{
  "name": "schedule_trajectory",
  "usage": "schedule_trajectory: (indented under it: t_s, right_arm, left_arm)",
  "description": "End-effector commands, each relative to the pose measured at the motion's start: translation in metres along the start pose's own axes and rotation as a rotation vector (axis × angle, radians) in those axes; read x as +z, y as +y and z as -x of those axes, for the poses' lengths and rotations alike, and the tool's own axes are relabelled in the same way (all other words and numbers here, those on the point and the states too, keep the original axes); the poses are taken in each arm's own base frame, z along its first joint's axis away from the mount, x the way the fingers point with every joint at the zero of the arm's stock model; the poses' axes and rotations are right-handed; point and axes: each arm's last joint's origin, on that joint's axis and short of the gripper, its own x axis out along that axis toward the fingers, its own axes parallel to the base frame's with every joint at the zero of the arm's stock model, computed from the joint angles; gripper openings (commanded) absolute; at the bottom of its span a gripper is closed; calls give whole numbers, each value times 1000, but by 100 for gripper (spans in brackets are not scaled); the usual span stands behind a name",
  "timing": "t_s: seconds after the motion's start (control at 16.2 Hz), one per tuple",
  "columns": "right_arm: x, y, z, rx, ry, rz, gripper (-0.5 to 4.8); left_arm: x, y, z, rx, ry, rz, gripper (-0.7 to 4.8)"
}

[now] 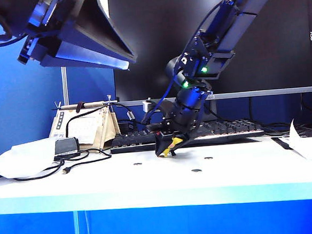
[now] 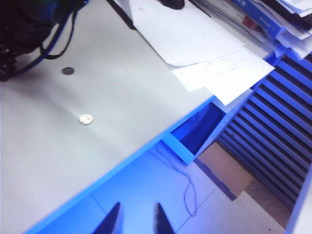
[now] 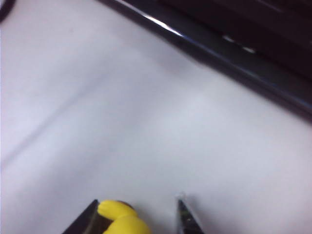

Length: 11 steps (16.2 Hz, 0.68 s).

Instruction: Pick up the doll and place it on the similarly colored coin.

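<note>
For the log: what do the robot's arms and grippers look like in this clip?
Both arms are black and boxy. The right arm shows two green indicator lights, a rounded black wrist and a cable running alongside it. The right gripper has thin, dark, pointed fingers. The left gripper has the same slim dark fingers; its arm appears as angular black housing.

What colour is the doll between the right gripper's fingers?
Yellow doll, clearest in the right wrist view.

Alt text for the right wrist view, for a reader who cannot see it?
The right gripper hangs close over the white table, the yellow doll against one finger, a gap to the other. The black keyboard edge crosses the far side.
</note>
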Motion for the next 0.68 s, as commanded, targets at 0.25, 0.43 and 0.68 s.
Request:
schedule_trajectory:
  t_s: [0.25,0.43,0.68]
  right_arm:
    - [7,2,6,7,-28,-3,203]
    - [11,5,10,12,-44,3,202]
    - [14,16,10,40,-54,17,203]
  left_arm:
    - [2,-1,1,0,-18,0,89]
    - [2,-1,1,1,-19,-2,89]
    - [2,-1,1,1,-19,-8,89]
